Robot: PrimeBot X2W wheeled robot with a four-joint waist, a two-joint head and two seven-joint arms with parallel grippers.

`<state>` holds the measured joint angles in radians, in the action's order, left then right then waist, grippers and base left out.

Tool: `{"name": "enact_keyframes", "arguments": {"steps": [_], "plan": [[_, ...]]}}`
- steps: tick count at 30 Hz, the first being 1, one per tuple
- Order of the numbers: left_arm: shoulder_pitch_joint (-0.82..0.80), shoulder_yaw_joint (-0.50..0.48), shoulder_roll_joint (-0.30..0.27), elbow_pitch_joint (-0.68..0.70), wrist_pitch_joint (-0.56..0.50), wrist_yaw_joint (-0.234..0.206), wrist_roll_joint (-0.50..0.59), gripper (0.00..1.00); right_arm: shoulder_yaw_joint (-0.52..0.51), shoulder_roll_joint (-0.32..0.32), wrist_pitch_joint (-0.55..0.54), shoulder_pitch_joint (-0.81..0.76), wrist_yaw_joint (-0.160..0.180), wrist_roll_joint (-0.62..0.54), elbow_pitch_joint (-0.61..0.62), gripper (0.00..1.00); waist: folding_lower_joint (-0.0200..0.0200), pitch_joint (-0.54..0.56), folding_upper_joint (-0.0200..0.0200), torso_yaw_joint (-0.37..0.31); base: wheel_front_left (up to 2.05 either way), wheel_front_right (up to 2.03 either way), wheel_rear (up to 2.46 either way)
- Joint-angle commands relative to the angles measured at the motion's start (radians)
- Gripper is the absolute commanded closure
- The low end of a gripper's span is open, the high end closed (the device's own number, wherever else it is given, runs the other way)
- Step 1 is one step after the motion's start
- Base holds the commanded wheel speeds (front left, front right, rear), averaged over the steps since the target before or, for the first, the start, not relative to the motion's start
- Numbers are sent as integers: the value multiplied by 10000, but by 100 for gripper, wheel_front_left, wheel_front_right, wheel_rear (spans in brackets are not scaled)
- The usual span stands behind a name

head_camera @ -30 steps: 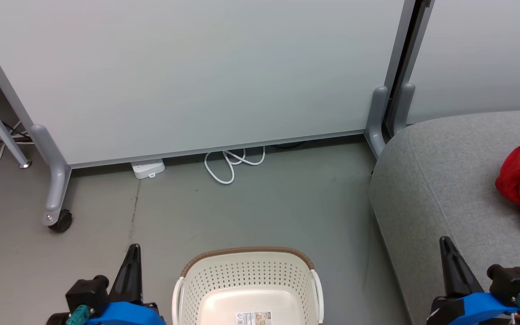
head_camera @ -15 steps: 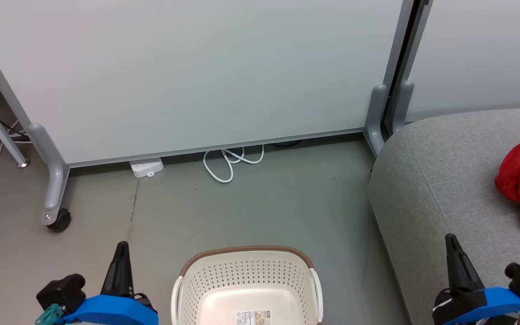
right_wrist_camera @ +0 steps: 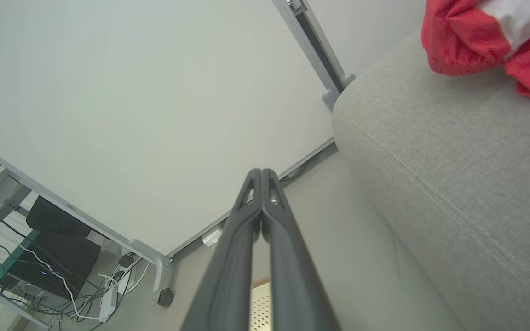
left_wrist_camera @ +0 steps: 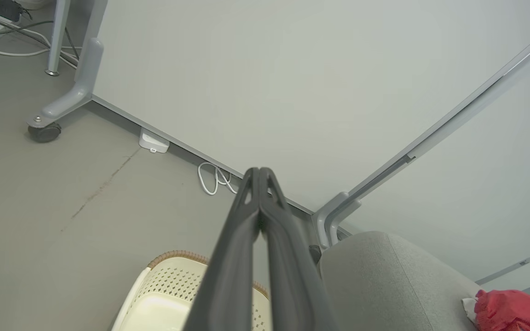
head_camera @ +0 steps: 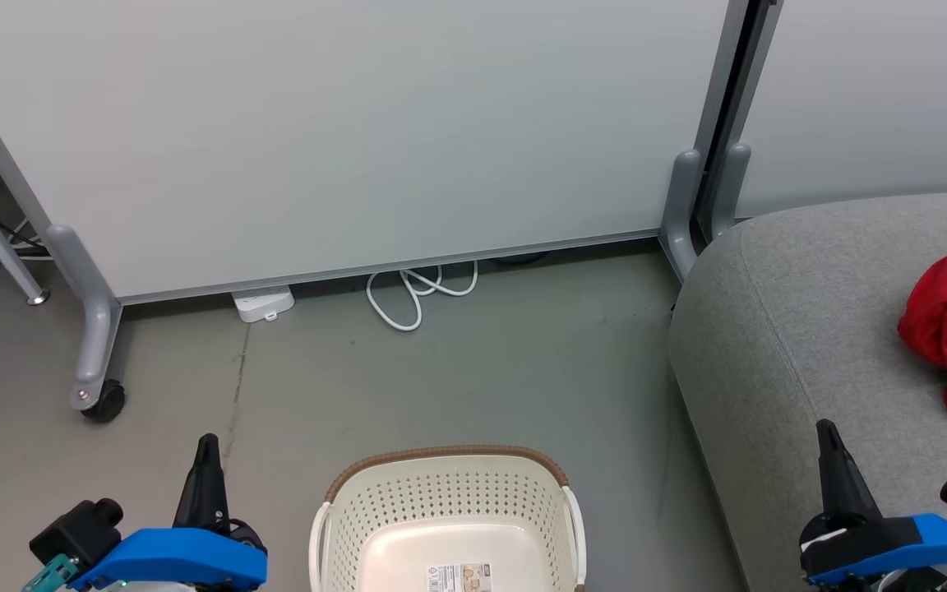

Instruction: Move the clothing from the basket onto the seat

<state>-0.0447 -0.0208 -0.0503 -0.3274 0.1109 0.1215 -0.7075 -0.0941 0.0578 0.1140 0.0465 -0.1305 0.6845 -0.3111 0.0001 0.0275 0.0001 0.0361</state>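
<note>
One basket [head_camera: 449,492]; one seat [head_camera: 810,329]; one clothing bundle [head_camera: 944,316]

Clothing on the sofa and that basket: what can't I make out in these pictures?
- Clothing: head view, cut off by the right edge; the number of garments and any print cannot be told.
- Basket: head view, near part cut off by the bottom edge.
- Label in the basket: head view, too small to read.

Open floor [head_camera: 473,370] ahead of basket [head_camera: 449,493] – partition [head_camera: 342,140] behind, seat [head_camera: 810,329] blocking right
</note>
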Motion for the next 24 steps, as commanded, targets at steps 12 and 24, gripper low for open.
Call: {"name": "enact_keyframes", "arguments": {"steps": [12, 24], "plan": [[-402, -231, -7, 294, -451, 55, -1802, 100, -55, -4, -475, 393, -3, 1871, 268, 100, -1, -41, -1, -48, 0, 0, 0], [-467, -378, -6, 407, -818, 68, -3251, 100, -89, -19, -848, 461, -3, 3369, 356, 100, -1, -81, -1, -95, 0, 0, 0]]}}
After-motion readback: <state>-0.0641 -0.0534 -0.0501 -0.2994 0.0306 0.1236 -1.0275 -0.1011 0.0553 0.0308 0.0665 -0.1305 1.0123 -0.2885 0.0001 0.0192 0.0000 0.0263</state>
